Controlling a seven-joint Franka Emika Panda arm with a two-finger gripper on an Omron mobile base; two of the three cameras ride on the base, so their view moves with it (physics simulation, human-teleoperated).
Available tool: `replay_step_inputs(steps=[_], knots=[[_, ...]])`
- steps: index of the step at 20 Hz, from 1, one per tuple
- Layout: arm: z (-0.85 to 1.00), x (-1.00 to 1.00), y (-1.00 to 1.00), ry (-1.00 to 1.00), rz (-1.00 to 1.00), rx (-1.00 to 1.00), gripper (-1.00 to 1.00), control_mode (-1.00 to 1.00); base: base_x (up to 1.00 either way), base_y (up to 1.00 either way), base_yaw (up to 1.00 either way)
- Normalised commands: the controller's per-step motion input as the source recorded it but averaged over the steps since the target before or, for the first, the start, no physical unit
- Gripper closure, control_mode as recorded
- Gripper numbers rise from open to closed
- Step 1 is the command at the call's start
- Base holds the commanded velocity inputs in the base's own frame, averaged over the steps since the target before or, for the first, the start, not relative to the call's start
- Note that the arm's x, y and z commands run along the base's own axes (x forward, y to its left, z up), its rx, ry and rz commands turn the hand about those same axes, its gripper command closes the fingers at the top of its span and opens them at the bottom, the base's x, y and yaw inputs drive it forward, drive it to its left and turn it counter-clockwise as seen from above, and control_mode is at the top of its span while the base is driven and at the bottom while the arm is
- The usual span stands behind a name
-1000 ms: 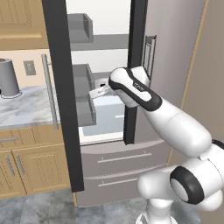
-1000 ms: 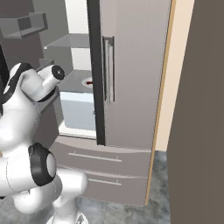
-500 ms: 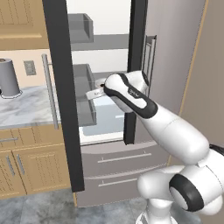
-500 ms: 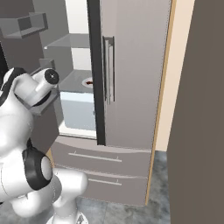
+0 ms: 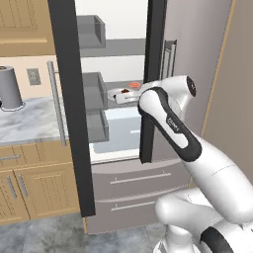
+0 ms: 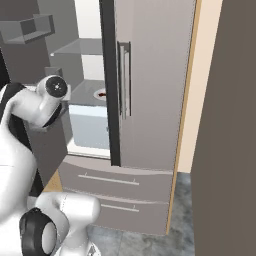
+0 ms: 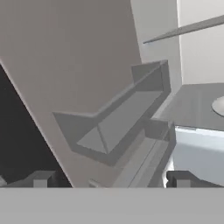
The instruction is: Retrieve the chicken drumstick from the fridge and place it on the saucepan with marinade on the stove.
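Grey fridge (image 5: 197,59) stands with its left door open; the claw (image 7: 109,179), fingers spread and empty, faces the door bins (image 7: 118,118).

The room was a kitchen with light wooden cabinets (image 5: 29,190) below a grey marble tabletop (image 5: 27,118). A grey cylinder container (image 5: 10,88) stood on this tabletop, near a wall socket (image 5: 33,76) on the beige wall. The floor (image 5: 44,236) had grey tiles. A tall dark panel (image 6: 225,125) stood at the right side.
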Motion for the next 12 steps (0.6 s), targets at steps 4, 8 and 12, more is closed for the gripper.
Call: replay_step_inputs(steps=[4, 8, 12], knots=[[0.54, -0.93, -1.0, 0.01, -0.16, -0.07, -1.0, -1.0, 0.0, 0.0, 0.0], [0.38, -0.7, -1.0, 0.11, -0.12, -0.17, -1.0, -1.0, 0.0, 0.0, 0.0], [0.22, -0.58, -1.0, 0.18, -0.1, -0.29, -1.0, -1.0, 0.0, 0.0, 0.0]])
